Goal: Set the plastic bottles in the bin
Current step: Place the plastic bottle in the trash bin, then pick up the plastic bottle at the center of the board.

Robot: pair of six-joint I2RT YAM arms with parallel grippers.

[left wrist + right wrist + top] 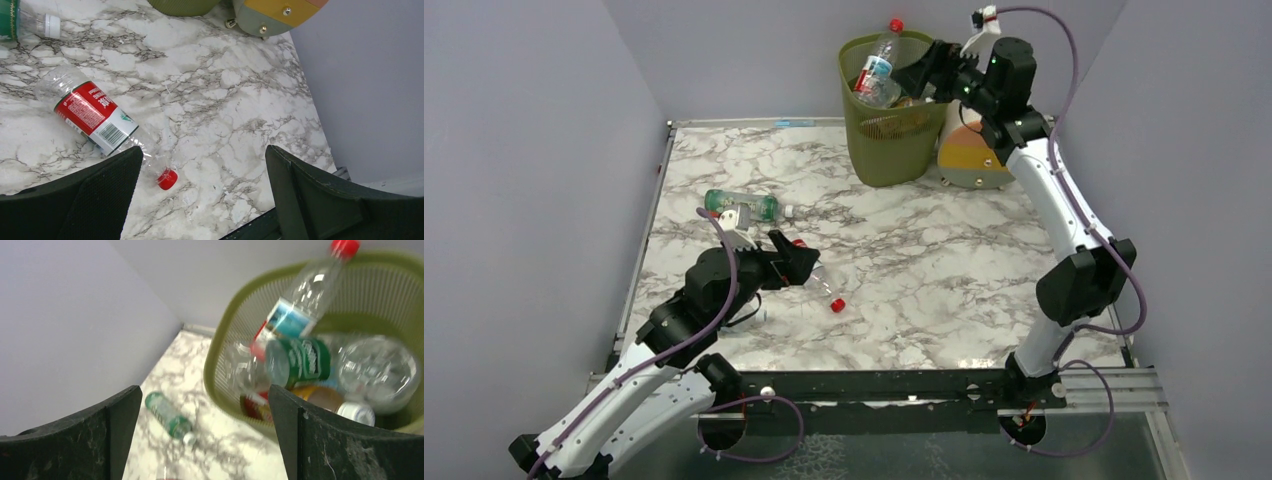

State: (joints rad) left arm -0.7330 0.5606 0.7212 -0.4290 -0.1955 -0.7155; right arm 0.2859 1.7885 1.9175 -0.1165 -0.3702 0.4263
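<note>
The olive-green mesh bin [894, 140] stands at the back and holds several bottles. A blue-labelled, red-capped bottle [879, 62] sticks up out of it. My right gripper [924, 68] is open and empty at the bin's right rim. In the right wrist view, the bin [220, 365] and that bottle [300, 305] lie beyond the gripper [205, 405]. My left gripper [799, 262] is open and empty, well above a red-labelled bottle [92, 117] that lies on the table with its red cap [837, 305] pointing to the front. A green-labelled bottle [742, 205] lies behind it.
A cream drum with an orange-and-yellow face [972, 155] stands right of the bin, touching or nearly touching it. Grey walls close in the left, back and right. A black rail [874, 385] runs along the table's near edge.
</note>
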